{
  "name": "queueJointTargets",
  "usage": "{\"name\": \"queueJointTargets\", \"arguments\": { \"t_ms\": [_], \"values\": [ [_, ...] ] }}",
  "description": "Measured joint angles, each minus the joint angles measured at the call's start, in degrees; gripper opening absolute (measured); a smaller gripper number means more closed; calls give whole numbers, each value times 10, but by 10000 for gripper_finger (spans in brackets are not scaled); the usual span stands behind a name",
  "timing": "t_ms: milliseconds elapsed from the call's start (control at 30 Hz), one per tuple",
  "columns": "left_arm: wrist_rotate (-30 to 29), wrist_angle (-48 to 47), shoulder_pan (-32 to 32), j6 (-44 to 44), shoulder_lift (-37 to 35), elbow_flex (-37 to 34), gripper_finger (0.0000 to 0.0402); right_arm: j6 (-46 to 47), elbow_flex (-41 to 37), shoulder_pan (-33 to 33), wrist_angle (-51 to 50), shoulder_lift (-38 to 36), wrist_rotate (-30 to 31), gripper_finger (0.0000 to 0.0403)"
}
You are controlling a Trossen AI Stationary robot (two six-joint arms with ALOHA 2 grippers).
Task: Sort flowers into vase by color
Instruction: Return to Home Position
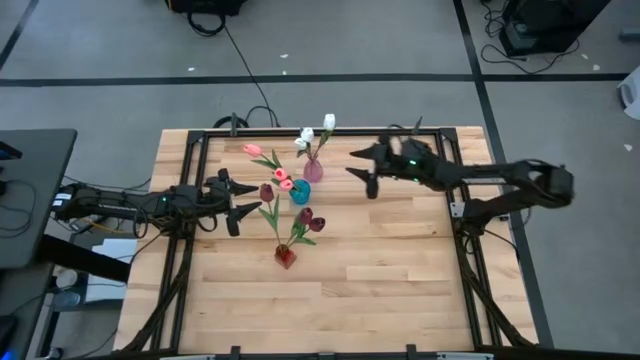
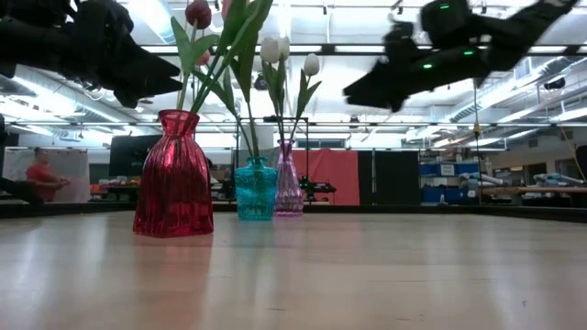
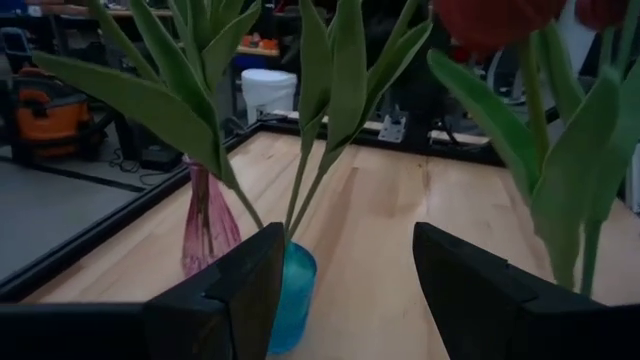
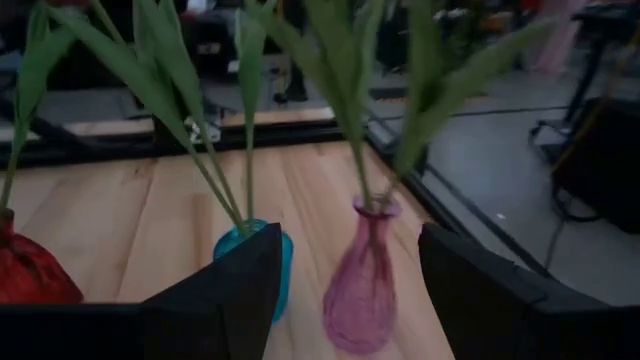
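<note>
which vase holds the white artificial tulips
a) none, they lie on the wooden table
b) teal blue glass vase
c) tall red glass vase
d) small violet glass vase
D: in the high and low views, the stems of the white artificial tulips rise out of the small violet glass vase.

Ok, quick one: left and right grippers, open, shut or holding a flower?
Left gripper: open, fingers apart, holding nothing.
Right gripper: open, fingers apart, holding nothing.
</note>
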Motion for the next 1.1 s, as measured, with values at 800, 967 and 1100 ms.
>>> {"name": "queueJointTargets", "arguments": {
  "t_ms": [800, 967, 1100],
  "values": [
    [-92, -91, -50, 63, -133, -31, 227, 127, -289, -18, 14, -451, 43, 240],
    [-93, -44, -52, 75, -176, -88, 227, 146, -301, -18, -11, -491, 39, 240],
    [-97, -58, -52, 92, -207, -95, 227, 183, -301, -18, -71, -536, 46, 240]
  ]
}}
